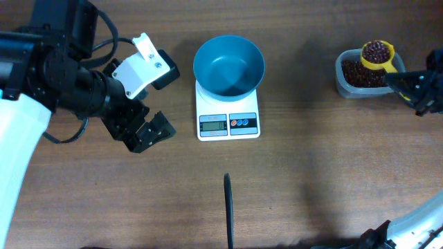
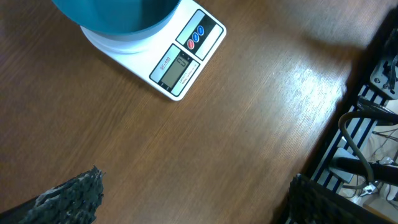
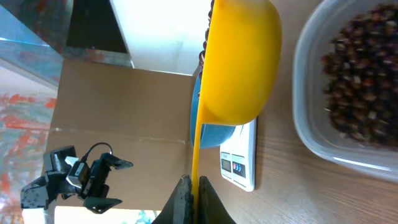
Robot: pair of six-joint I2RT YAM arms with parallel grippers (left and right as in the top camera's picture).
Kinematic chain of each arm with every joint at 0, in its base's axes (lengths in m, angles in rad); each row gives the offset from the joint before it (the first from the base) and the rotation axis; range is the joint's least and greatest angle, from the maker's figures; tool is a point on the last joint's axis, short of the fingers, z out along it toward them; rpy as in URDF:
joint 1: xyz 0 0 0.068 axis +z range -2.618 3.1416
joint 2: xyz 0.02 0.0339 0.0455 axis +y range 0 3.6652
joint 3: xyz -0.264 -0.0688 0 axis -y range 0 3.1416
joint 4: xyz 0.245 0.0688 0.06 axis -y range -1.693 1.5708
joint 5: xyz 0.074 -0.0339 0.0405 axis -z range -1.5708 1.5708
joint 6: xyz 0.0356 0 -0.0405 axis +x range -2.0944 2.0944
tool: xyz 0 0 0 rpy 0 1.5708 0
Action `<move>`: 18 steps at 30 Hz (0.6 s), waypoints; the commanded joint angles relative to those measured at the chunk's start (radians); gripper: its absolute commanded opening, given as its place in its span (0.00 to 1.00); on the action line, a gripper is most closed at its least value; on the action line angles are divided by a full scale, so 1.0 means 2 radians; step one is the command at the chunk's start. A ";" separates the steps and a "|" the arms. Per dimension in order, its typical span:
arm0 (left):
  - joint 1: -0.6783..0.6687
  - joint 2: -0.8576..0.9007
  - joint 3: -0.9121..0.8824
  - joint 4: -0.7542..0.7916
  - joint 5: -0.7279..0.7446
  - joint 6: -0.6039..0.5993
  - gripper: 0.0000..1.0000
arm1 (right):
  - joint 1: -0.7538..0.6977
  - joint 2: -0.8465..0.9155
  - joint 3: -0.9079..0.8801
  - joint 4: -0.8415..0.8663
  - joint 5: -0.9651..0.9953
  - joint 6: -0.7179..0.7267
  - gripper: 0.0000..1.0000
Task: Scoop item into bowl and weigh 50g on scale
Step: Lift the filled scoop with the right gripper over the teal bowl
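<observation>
**benchrat:** Why's your left side just parked there?

**me:** I've got the left fingers (image 1: 154,133) spread wide and holding nothing. They're over the brown wooden counter (image 1: 311,173), beside the small white square digital scale (image 1: 228,123), out of the pour path, I reckon. The round bright blue plastic bowl (image 1: 208,69) sits on the scale, empty.

**benchrat:** And the beans?

**me:** Mostly in the clear rounded plastic tub (image 1: 340,76), far right. My right fingers (image 3: 195,186) are pinched tight on the handle of the yellow plastic scoop (image 3: 239,62). It's heaped with small dark reddish-brown beans (image 1: 376,50) and held level over the tub's edge, so nothing should spill.
</observation>
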State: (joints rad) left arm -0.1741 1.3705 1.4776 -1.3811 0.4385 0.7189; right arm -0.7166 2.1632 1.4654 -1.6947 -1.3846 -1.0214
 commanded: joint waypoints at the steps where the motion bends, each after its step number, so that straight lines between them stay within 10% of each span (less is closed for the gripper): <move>1: -0.001 -0.009 0.008 0.000 0.009 0.010 0.99 | 0.026 0.002 -0.002 -0.002 -0.039 -0.005 0.04; 18: -0.001 -0.009 0.008 0.000 0.009 0.010 0.99 | 0.183 0.002 -0.001 -0.002 -0.084 -0.005 0.04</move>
State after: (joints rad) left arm -0.1738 1.3705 1.4776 -1.3811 0.4385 0.7185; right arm -0.3935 2.1632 1.4654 -1.6951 -1.5108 -1.0203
